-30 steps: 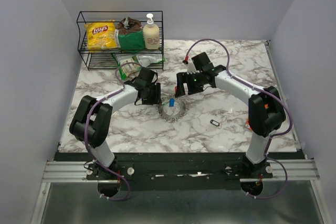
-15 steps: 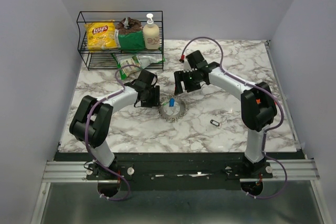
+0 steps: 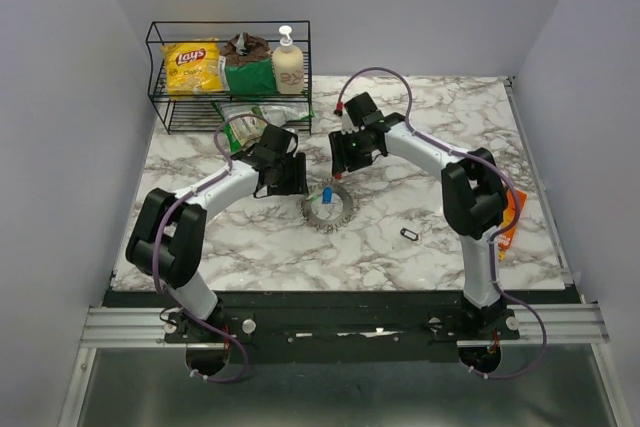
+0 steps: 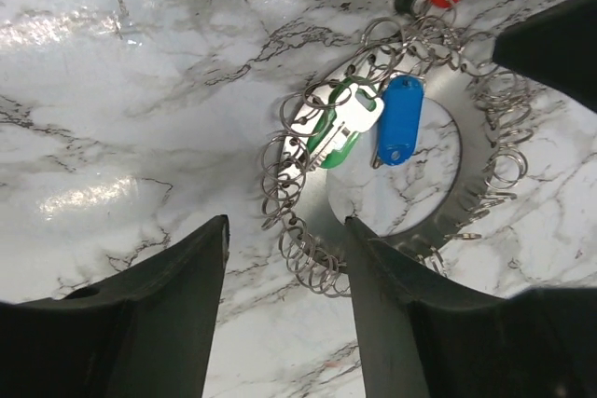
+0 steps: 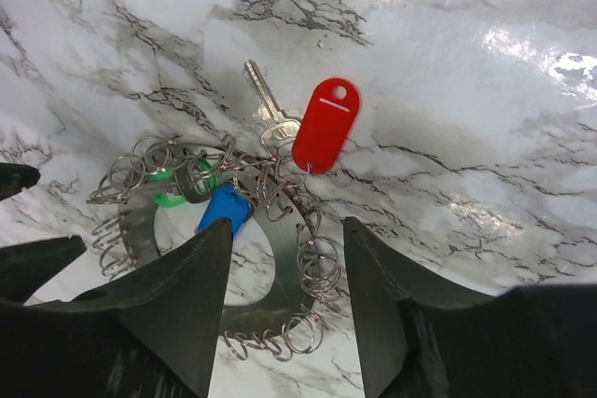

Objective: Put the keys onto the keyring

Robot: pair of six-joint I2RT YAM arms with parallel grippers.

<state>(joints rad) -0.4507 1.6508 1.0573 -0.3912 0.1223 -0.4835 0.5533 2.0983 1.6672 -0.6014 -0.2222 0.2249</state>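
keyring lies flat on the marble table between the two arms: a metal disc rimmed with small wire loops. green key and blue key lie inside it, touching the loops. red key rests at the rim on the right arm's side, blade pointing away. cannot tell whether any is actually threaded. left gripper hangs over the rim, jaws apart, empty. right gripper hangs above the red key, jaws apart, holding nothing. judgement: mid-task, all keys gathered, threading unconfirmed.
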